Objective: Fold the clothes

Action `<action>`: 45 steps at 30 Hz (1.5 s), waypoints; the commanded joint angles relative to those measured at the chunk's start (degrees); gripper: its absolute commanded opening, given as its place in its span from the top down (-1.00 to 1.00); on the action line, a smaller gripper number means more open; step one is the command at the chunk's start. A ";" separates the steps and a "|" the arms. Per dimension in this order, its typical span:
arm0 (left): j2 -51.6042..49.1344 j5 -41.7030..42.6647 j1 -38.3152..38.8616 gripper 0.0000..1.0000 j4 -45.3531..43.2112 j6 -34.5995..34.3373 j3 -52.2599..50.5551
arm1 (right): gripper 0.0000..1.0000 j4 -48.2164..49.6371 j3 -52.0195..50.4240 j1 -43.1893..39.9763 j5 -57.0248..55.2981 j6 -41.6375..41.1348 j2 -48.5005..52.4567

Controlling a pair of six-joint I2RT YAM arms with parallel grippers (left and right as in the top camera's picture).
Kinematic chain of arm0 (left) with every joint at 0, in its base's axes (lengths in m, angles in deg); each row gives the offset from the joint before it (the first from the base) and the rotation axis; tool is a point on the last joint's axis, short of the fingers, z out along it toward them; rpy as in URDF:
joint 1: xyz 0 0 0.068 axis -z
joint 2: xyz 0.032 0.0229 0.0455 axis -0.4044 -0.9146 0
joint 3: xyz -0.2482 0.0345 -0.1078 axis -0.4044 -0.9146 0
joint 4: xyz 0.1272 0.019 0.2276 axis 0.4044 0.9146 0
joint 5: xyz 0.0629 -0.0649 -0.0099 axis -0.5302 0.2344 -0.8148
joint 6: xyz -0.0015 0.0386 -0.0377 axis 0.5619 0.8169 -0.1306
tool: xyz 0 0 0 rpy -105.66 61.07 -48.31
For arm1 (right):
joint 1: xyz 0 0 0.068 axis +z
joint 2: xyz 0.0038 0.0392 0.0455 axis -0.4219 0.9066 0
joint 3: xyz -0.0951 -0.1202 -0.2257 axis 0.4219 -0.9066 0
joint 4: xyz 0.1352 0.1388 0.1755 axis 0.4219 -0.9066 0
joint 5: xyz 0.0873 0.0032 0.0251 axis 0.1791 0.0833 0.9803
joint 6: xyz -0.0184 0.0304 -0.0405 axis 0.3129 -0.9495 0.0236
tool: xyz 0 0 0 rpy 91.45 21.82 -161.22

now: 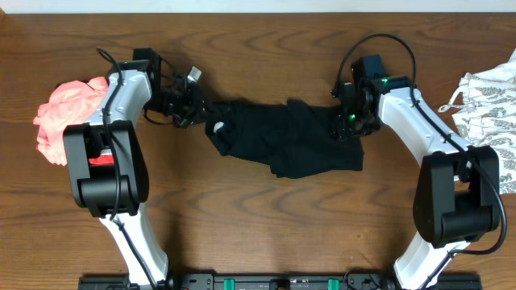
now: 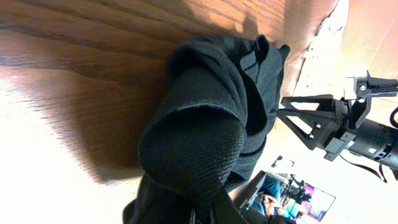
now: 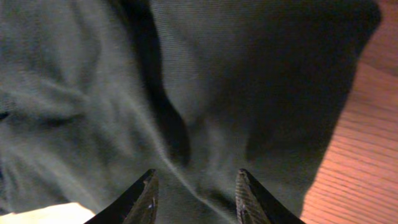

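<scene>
The black garment (image 1: 290,143) lies stretched across the middle of the table, with a small white print near its left end. My left gripper (image 1: 192,103) is shut on that left end. In the left wrist view the black cloth (image 2: 205,124) bunches out from the gripper (image 2: 202,216) and hides the fingers. My right gripper (image 1: 348,121) is over the garment's right end. In the right wrist view it (image 3: 196,186) stands open, both fingertips (image 3: 146,196) apart on the dark fabric (image 3: 186,81), and a soft ridge of cloth runs between them.
A coral-pink garment (image 1: 64,117) sits crumpled at the far left, beside the left arm. A white patterned garment (image 1: 488,105) lies at the right edge. The bare wooden table (image 1: 258,48) shows behind and in front of the black garment.
</scene>
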 commanded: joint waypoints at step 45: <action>16.24 -39.67 38.77 0.85 -23.76 -22.67 0.13 | 0.39 -1.68 -0.22 -8.48 -15.32 -11.30 0.22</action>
